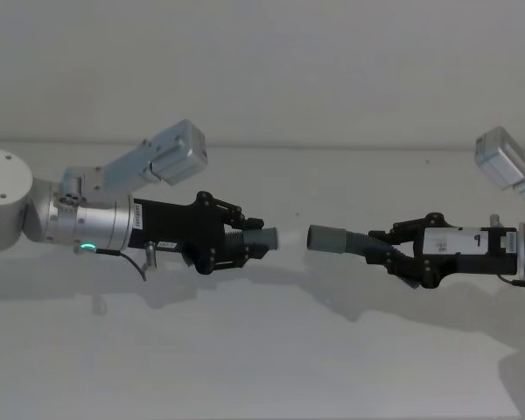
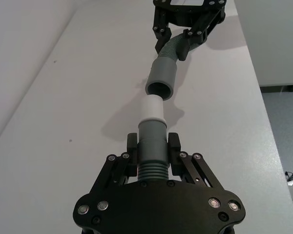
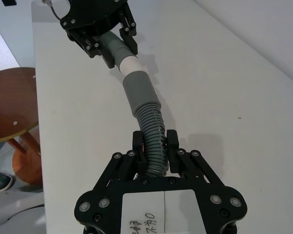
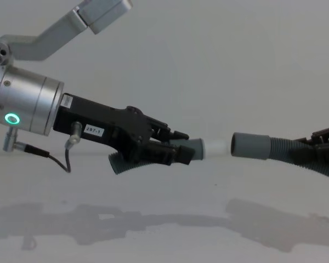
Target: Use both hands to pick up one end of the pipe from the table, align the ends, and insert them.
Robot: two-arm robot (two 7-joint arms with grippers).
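Both pipe pieces hang above the table (image 1: 262, 359), end facing end. My left gripper (image 1: 249, 239) is shut on the shorter ribbed piece (image 4: 132, 163) just behind its narrow grey cuff (image 2: 152, 139), whose whitish tip (image 2: 152, 108) points at the other piece. My right gripper (image 1: 381, 248) is shut on the longer piece's ribbed hose (image 3: 154, 131), behind its wider smooth collar (image 3: 139, 92). The head view shows a short gap between cuff (image 1: 262, 238) and collar (image 1: 327, 238). In the chest view the tip (image 4: 216, 147) sits just short of the collar's mouth (image 4: 251, 146), roughly in line.
A brown round stool (image 3: 12, 105) stands beside the table's edge in the right wrist view. The floor drops off past the table's edge (image 2: 271, 122) in the left wrist view.
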